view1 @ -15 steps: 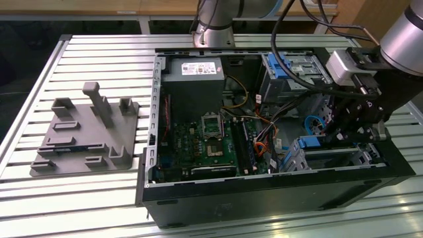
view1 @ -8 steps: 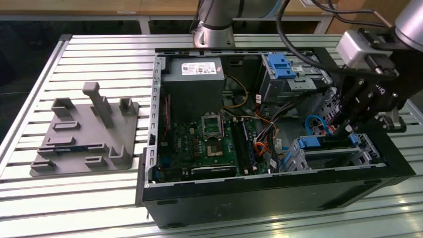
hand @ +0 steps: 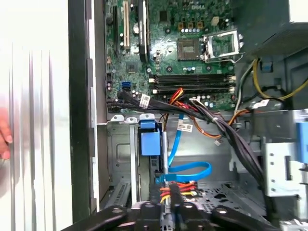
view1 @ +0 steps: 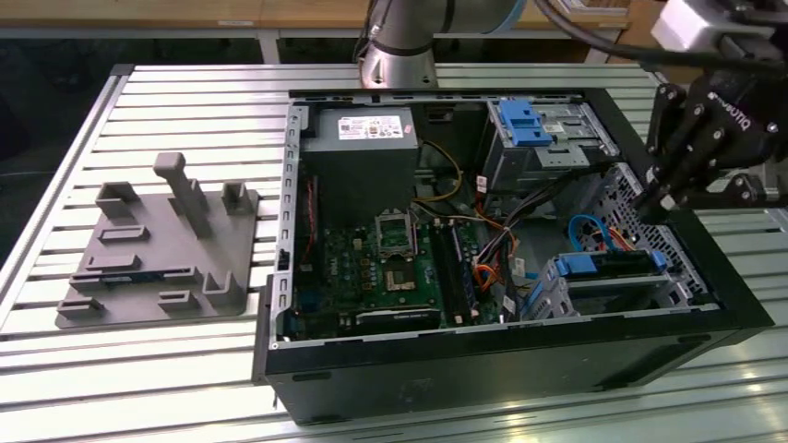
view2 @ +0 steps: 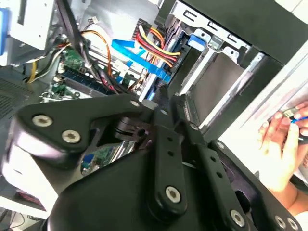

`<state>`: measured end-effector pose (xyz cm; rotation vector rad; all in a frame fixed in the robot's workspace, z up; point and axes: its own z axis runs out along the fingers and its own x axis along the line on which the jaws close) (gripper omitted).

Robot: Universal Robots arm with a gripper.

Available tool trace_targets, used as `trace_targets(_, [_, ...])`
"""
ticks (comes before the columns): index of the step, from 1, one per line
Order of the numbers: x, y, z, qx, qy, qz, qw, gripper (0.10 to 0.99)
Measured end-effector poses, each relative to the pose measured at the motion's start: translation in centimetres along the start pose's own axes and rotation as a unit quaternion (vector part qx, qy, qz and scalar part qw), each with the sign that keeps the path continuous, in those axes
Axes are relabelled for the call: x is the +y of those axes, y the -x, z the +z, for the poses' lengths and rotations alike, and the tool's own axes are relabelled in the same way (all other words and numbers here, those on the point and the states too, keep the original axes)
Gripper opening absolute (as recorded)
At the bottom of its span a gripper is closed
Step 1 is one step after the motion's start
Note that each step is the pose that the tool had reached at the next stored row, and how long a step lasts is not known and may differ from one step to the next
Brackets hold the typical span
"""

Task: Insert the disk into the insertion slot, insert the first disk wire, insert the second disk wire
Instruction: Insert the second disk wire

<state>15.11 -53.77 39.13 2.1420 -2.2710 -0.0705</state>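
I have the disk (view1: pixel 612 265) seated in the insertion slot (view1: pixel 622 291), and the empty jaws are closing above the red-yellow-black power wire (hand: pixel 166 195) beside it; skewed, its plug could jam or snag the blue cable (hand: pixel 190 169).

The black pincer (view2: pixel 159 108) hangs beside the insertion slot (view2: pixel 216 82); a hand (view2: pixel 284 144) rests outside.

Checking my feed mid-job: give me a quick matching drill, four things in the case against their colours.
Things:
1. Flat data cable
2. Disk frame
3. Fixture block on the table
4. Circuit board

Colours:
A. grey
B. green
C. light blue, looped
D. bright blue, sitting in the metal drive cage

Pairs: 1-C, 2-D, 3-A, 4-B
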Motion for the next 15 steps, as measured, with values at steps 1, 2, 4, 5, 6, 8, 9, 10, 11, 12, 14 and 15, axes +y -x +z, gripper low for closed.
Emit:
trace_targets(1, [0.03,0.12,-0.45,0.0002,0.0000,0.000,1.0000,0.212])
trace_targets(2, [0.05,0.24,-0.89,0.0003,0.0000,0.000,1.0000,0.153])
trace_targets(4, [0.11,0.49,-1.79,0.0006,-0.0001,0.000,1.0000,0.102])
trace_targets(5, [0.13,0.61,-2.25,0.0008,-0.0001,0.000,1.0000,0.102])
trace_targets(6, [0.16,0.70,-2.69,0.0008,0.0000,0.001,1.0000,0.102])
trace_targets(8, [0.19,0.84,-3.05,0.0020,-0.0001,0.001,1.0000,0.102])
trace_targets(9, [0.18,0.83,-3.06,0.0021,-0.0002,0.001,1.0000,0.102])
trace_targets(10, [0.18,0.83,-3.06,0.0022,-0.0001,0.001,1.0000,0.102])
trace_targets(11, [0.18,0.83,-3.06,0.0022,-0.0001,0.001,1.0000,0.102])
trace_targets(12, [0.18,0.83,-3.07,0.0024,-0.0002,0.001,1.0000,0.102])
trace_targets(14, [0.18,0.83,-3.07,0.0025,-0.0001,0.001,1.0000,0.102])
trace_targets(15, [0.18,0.83,-3.07,0.0025,-0.0002,0.001,1.0000,0.102])
